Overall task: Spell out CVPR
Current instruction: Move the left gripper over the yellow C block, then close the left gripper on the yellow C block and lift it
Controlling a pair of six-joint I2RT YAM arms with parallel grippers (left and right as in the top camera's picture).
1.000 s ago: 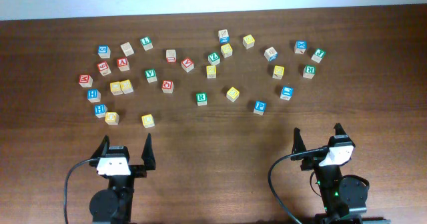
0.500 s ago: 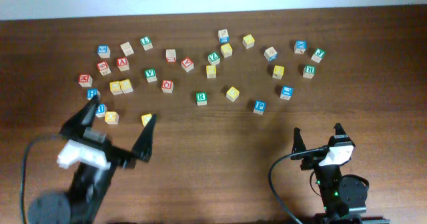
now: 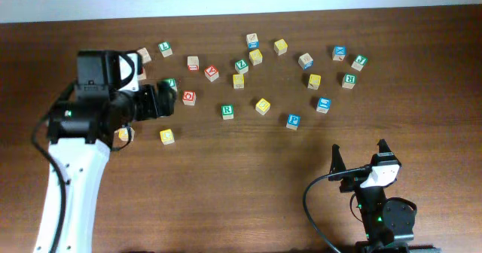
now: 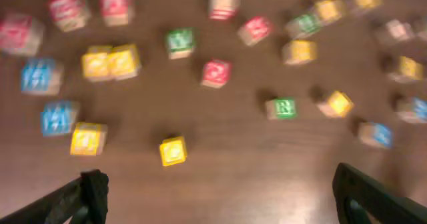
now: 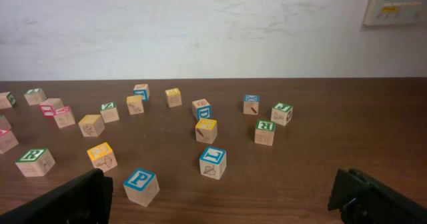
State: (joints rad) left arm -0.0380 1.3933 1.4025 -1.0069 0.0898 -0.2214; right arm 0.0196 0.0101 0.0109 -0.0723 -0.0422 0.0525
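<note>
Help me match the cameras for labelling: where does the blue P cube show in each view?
Overhead: blue P cube, right of centre, at the near edge of the scatter.
Left wrist: far right, a blurred blue cube, letter unreadable.
Right wrist: bottom, left of centre, nearest cube.
Shared landmark: green R cube, to its left in all three.

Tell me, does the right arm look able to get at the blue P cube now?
Probably yes. The blue P cube lies ahead of the right gripper, slightly to its left, with nothing standing between them, no cube crowding it, and the jaws stand open.
</note>
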